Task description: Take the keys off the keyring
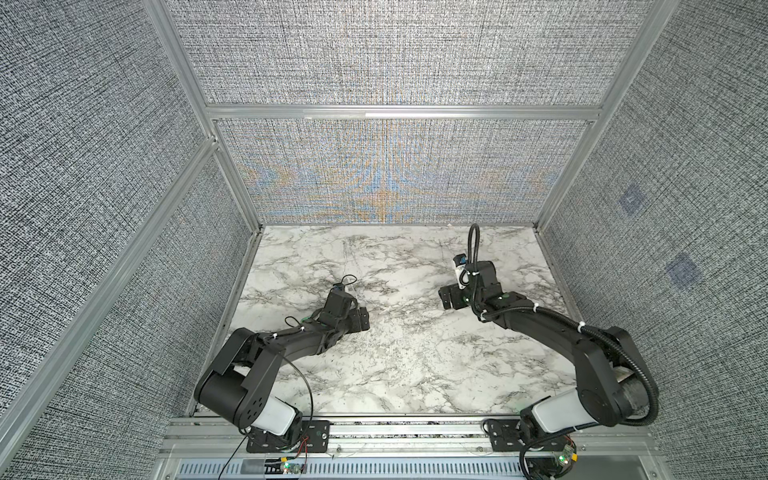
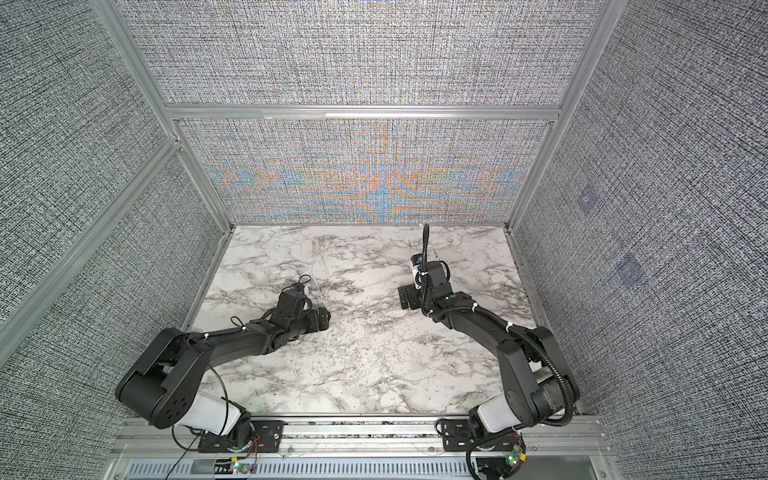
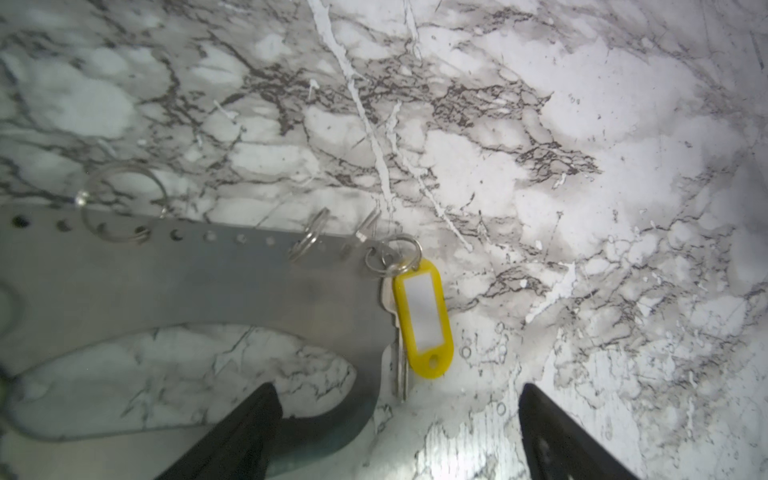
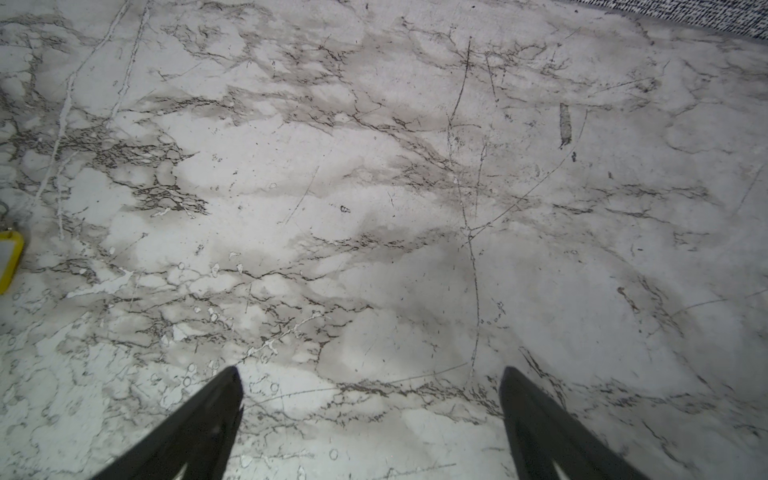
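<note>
Flat grey metal keyring (image 3: 187,282) lies on your veined marble counter (image 3: 582,124). At its rounded end a silver key (image 3: 401,370) and oblong yellow tag (image 3: 424,316) hang from a split ring (image 3: 392,257). Your left end effector (image 3: 397,388) straddles that end, wide open and empty; your right end effector (image 4: 370,370), likewise wide and empty, stands well apart from the keyring over open counter.

No text or label can be read.
</note>
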Controlling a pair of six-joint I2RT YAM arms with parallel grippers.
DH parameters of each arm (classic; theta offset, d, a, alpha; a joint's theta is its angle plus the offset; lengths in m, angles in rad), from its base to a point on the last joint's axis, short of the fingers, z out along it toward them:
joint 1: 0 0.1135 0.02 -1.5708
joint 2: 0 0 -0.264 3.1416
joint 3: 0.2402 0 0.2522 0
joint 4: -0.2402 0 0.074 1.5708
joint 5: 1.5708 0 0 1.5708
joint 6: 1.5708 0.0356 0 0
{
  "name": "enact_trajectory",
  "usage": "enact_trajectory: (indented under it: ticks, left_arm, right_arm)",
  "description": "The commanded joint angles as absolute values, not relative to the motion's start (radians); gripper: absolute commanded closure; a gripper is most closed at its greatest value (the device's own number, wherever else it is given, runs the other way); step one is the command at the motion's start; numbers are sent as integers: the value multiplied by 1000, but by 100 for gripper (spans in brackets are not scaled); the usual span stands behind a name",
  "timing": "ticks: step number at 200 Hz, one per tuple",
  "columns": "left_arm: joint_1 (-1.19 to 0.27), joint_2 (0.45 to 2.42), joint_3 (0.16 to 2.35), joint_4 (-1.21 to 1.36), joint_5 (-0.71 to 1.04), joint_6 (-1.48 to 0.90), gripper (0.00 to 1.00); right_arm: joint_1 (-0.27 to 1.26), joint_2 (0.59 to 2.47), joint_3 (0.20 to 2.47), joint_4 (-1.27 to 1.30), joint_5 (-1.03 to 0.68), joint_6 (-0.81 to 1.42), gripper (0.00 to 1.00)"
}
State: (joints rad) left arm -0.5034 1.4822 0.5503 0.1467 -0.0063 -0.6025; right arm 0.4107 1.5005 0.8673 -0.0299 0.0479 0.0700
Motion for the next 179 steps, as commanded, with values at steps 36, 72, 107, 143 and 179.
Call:
enact_trajectory:
  ticks: [36, 72, 107, 143, 179]
  left_arm:
    - [-506, 1299, 518, 12, -34, -627, 8]
    - [-505, 1122, 593, -107, -245, -675, 6]
    - [-439, 1051, 647, -115, -247, -641, 4]
    - [-317, 1078, 654, -81, -105, -626, 4]
    - [-275, 1133, 676, -98, -45, -610, 3]
  right_arm:
    - [452, 1600, 1013, -125, -62, 63, 3]
    - [575, 1719, 1140, -194, -104, 62, 5]
    - [706, 1866, 1282, -255, -65, 53, 5]
    - [778, 2016, 1441, -341, -29, 82, 4]
    - [833, 2108, 1543, -367, 3, 114, 1]
